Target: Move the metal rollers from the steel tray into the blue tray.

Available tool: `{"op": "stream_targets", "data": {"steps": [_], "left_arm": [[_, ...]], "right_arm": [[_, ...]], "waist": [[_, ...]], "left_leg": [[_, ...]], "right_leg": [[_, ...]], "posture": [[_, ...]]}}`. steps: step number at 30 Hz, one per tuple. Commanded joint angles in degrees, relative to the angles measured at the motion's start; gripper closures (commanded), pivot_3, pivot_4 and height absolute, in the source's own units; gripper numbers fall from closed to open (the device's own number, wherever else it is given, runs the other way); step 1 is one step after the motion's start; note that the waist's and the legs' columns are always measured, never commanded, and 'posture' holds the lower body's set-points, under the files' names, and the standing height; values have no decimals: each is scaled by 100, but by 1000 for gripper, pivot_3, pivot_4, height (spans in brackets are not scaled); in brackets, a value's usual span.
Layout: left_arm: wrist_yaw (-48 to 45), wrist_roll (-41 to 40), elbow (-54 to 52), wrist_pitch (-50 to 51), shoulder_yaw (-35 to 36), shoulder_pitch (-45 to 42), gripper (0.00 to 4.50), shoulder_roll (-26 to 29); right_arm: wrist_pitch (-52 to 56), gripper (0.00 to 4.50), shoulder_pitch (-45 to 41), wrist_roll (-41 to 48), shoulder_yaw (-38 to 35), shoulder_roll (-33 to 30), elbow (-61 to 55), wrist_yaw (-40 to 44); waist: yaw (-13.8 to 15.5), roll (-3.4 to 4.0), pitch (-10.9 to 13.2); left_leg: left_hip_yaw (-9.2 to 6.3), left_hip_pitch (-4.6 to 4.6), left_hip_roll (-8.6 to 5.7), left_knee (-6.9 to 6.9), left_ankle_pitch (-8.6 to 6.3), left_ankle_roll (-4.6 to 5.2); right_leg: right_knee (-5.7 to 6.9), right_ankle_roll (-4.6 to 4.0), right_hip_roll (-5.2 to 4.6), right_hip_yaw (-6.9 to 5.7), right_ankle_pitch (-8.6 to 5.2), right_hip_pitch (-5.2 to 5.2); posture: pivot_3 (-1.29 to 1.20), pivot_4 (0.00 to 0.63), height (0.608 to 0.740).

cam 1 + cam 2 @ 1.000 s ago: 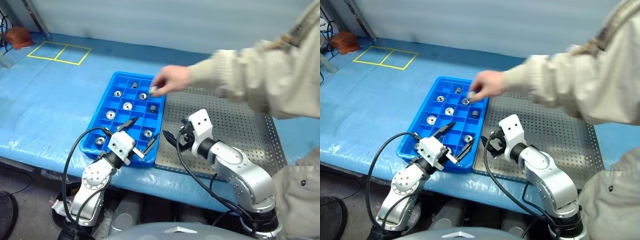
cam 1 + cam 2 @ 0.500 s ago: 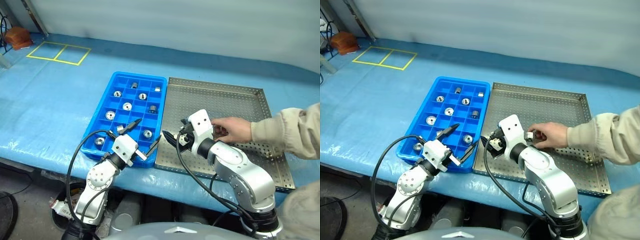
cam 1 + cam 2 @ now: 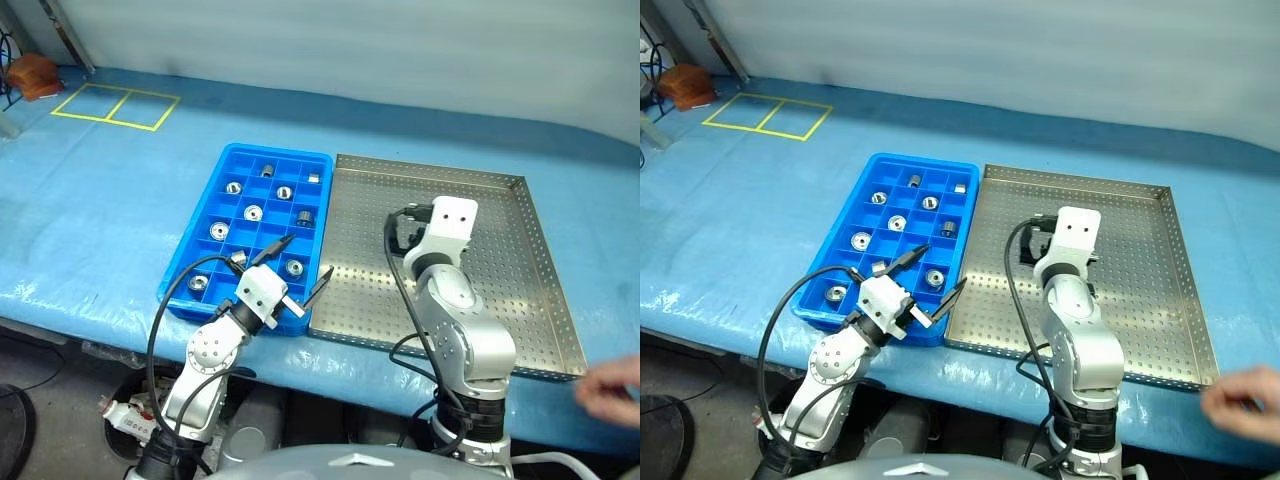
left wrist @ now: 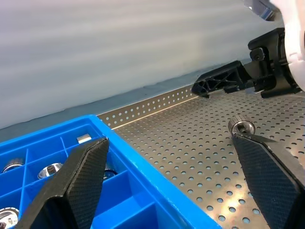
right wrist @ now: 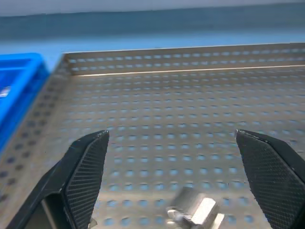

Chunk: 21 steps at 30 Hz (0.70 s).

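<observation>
Right wrist view: a blurred roller point(image 5: 194, 212) sits between the spread right tool point(image 5: 183, 183) fingers.

The left arm rises from the lower left, its silver forearm angled up and toward the centre, with a black cable looping alongside it. The left gripper point(image 3: 300, 268) sits at the end of a white wrist block; its two black fingers point(image 4: 78, 183) are spread wide, nothing between them, tips pointing forward and slightly rightward. The right arm stands near the centre, its silver segments stacked almost vertically, a black cable curving along its left side. The right gripper point(image 5: 178, 167) points forward and slightly downward past a white wrist housing. Its two black textured fingers point(image 5: 86, 171) stand fully apart and hold nothing.
</observation>
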Motion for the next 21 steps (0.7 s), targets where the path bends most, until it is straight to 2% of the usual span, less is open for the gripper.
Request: {"op": "stream_targets", "data": {"steps": [1, 5, 15, 21], "left_arm": [[-61, -113, -321, -6, 17, 26, 0, 30], [-103, -154, -356, -22, 24, 85, 0, 78], [-160, -143, -165, -288, 3, 251, 0, 78], [-162, -103, 75, -443, -26, 197, 0, 6]], "right_arm": [[-516, 22, 26, -576, 124, 380, 138, -715], [-650, 22, 39, -454, 113, 597, 491, -862], [-1036, 22, -403, -43, 24, 519, 1243, -818], [-1244, 22, -775, 245, 62, 462, 1891, -500]], "waist": [[-29, 1, -1], [-84, 1, -1], [-234, 2, 0], [-245, 2, 0]], "left_leg": [[0, 2, 0, -5, 2, -3], [0, 2, 2, -14, 9, -11], [-1, 16, 4, -12, 20, -2], [-2, 27, 4, -12, 21, 0]], "right_leg": [[1, 0, 0, 0, 0, 0], [10, -5, 1, 1, -2, 9], [13, -14, 8, -1, -12, 37], [13, -13, 10, -3, -12, 49]], "posture": [[163, 150, 740], [154, 150, 740], [160, 150, 740], [160, 150, 740]]}}
